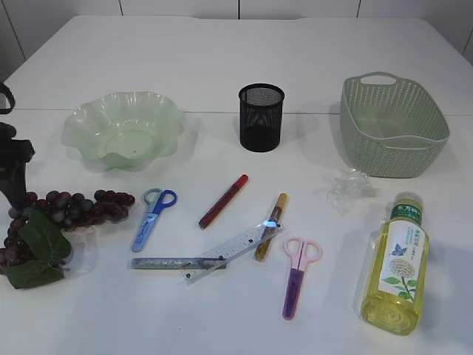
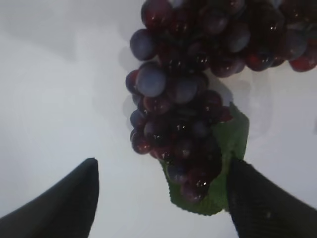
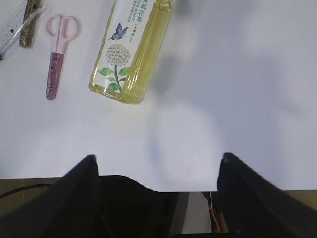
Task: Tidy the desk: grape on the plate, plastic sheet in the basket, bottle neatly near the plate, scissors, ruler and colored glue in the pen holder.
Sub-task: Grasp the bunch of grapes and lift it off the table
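Note:
A bunch of dark purple grapes (image 1: 74, 207) with green leaves lies at the table's left, in front of the wavy green plate (image 1: 122, 129). My left gripper (image 1: 15, 185) hangs over its left end. In the left wrist view it (image 2: 163, 163) is open, and the bunch's tip (image 2: 188, 99) and a leaf (image 2: 233, 144) lie between its fingers, not pinched. The bottle (image 1: 395, 262) of yellow liquid lies on its side at the right, near crumpled plastic sheet (image 1: 351, 186). My right gripper (image 3: 157, 156) stands open and empty over the table's front edge, short of the bottle (image 3: 131, 49).
A black mesh pen holder (image 1: 261, 117) stands mid-back and a green basket (image 1: 392, 126) back right. Mid-table lie blue scissors (image 1: 153, 217), pink scissors (image 1: 297, 275), a clear ruler, a silver ruler and red (image 1: 223, 200) and gold glue pens.

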`<action>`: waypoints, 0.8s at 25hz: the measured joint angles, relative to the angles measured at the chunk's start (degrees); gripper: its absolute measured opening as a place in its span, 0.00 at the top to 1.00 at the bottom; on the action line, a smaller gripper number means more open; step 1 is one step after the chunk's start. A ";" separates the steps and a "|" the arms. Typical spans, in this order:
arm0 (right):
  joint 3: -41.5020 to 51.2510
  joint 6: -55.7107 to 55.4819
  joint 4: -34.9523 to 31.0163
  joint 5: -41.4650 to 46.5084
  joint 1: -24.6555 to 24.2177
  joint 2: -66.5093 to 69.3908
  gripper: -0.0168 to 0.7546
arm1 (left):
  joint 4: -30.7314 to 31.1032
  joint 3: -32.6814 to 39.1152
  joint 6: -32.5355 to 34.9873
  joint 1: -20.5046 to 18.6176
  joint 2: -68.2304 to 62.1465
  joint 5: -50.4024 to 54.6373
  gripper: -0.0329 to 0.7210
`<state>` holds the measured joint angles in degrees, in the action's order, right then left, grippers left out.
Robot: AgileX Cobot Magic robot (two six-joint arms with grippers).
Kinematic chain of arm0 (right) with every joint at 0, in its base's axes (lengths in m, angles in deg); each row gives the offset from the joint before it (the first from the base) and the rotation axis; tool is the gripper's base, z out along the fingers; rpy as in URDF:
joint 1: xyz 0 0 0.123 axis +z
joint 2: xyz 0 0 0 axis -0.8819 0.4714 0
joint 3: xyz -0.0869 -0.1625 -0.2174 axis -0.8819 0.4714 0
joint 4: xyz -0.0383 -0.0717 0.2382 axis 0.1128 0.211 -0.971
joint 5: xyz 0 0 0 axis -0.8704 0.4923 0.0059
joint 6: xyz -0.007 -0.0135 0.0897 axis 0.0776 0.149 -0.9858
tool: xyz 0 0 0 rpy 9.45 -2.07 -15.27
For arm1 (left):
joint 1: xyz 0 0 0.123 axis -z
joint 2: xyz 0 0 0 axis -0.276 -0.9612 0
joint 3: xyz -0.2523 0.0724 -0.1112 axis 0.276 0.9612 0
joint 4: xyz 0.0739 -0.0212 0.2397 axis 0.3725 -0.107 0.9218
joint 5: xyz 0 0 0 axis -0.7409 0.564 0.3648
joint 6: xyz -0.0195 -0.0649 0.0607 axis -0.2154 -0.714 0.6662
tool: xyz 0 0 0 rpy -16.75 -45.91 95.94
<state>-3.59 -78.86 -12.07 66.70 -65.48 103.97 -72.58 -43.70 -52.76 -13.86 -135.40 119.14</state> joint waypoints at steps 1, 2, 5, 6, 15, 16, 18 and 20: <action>0.00 -0.08 0.00 0.00 0.00 0.00 0.23 | -0.63 -0.44 0.00 0.00 -0.63 -0.30 0.18; 0.00 -0.08 0.00 0.00 0.00 0.00 0.23 | -1.15 -0.90 0.00 0.00 -1.35 -0.49 0.18; 0.00 -0.08 0.00 0.00 0.00 0.00 0.23 | -1.62 -2.78 -0.02 0.00 -3.17 -0.83 0.18; 0.00 -0.08 0.00 0.00 0.00 0.00 0.23 | -1.62 -3.28 -0.02 0.00 -3.64 -0.83 0.18; 0.00 -0.08 0.10 0.00 0.00 0.00 0.23 | -1.62 -3.69 -0.12 -0.46 -5.67 -2.06 0.18; 0.00 -0.08 0.10 0.00 0.00 0.00 0.23 | -1.62 -3.69 -0.12 -0.46 -6.01 -2.06 0.18; 0.00 -0.08 0.10 0.00 0.00 0.00 0.23 | -1.70 -3.69 -0.12 -0.46 -6.52 -2.41 0.18; 0.00 -0.08 0.21 0.00 0.00 0.00 0.23 | -1.85 -3.69 -0.12 -0.46 -6.90 -2.80 0.18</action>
<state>-3.59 -78.95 -11.87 66.70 -65.48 103.97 -74.43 -47.39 -52.88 -14.32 -142.31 116.34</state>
